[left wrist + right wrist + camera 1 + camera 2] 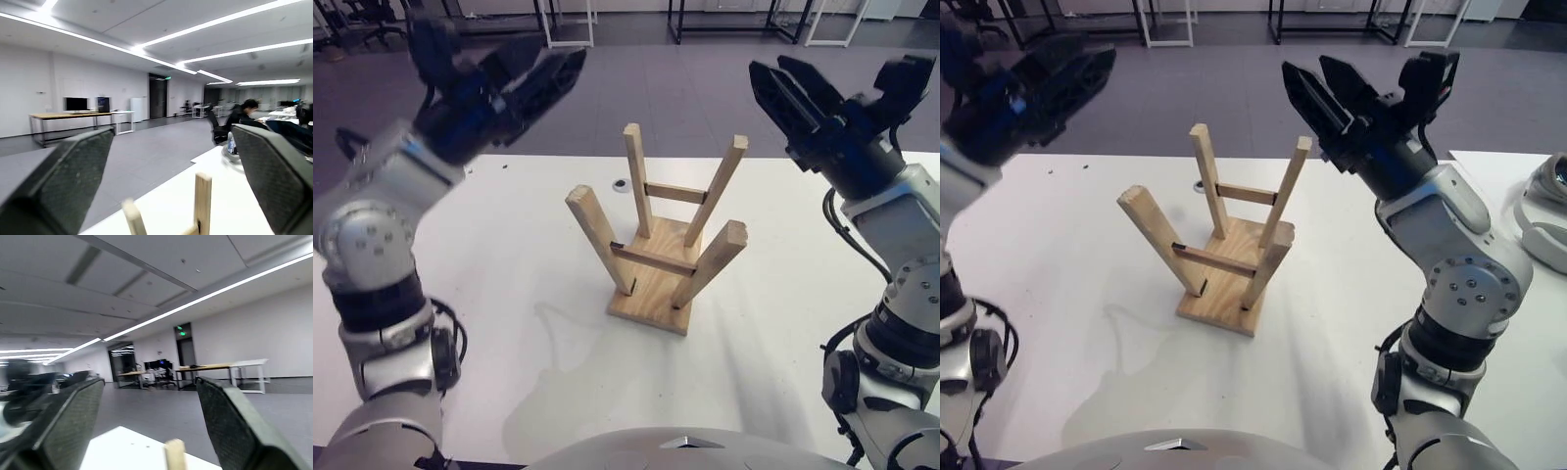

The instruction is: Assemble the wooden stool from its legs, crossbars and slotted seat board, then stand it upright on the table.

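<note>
Tabletop [509, 343], white, is lying nearest and is bearing the work. Left gripper [558, 59] is hovering at ten o'clock from the stool [651, 245], raised above the surface and well apart from the wood. Its two dark fingers [73, 181] are standing wide apart, holding nothing. Stool is sitting upside down at centre. Seat board [651, 302] is lying flat on the tabletop, four legs [599, 235] are pointing up and splaying outward, and two crossbars [674, 192] are bridging leg pairs. Small round item [621, 184] is lying at twelve o'clock, just behind the stool. Right gripper [1305, 65] is hovering at two o'clock, likewise raised and clear of the legs, its fingers [230, 426] spreading wide and empty. White device [1547, 211] is resting at three o'clock, well apart.
</note>
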Tool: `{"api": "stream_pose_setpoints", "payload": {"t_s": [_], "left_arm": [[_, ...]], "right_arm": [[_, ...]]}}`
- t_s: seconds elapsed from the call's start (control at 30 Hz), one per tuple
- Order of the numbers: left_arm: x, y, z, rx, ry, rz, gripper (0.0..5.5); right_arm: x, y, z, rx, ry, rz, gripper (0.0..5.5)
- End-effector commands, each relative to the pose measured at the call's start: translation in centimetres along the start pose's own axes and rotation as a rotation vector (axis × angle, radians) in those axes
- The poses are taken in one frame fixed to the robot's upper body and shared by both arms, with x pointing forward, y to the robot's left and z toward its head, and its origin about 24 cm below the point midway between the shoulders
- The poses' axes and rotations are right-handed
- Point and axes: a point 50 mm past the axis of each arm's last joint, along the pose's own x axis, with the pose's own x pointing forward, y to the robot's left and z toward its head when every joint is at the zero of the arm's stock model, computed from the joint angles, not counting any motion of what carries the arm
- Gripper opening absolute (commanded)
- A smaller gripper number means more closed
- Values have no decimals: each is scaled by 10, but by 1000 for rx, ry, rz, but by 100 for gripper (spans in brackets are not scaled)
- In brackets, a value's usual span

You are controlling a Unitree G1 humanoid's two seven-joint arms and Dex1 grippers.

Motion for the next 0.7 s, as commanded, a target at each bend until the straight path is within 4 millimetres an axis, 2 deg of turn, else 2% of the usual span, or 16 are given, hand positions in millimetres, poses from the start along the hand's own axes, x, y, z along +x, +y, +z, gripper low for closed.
{"api": "stream_pose_setpoints", "payload": {"t_s": [0.03,0.07,0.13,0.17,0.2,0.23,0.33,0.47,0.53,0.57,0.63,0.7], "left_arm": [[-6,-1,-67,-159,152,-31,440],[-12,-7,-89,-227,169,-36,440],[-36,-15,-159,-326,293,21,440],[-42,-21,-182,-327,328,42,440],[-37,-30,-191,-321,311,27,440],[-27,-35,-188,-293,267,9,440],[-7,-28,-169,-234,143,35,440],[-8,-40,-178,-230,161,27,440],[-8,-42,-166,-219,136,13,440],[-6,-39,-151,-207,99,4,440],[-3,-34,-108,-190,-23,-30,440],[2,-30,-73,-144,-95,-66,440]], "right_arm": [[-21,10,-47,94,279,17,347],[-34,13,-65,119,396,15,347],[-61,4,-104,123,622,-105,347],[-65,0,-113,102,665,-143,347],[-64,-2,-115,82,668,-151,347],[-59,-1,-112,70,637,-138,347],[-51,4,-108,65,577,-99,347],[-52,7,-116,77,602,-86,347],[-47,10,-106,76,550,-50,347],[-42,10,-94,82,487,-22,347],[-31,4,-60,78,329,17,347],[-20,-2,-30,77,204,33,347]]}}
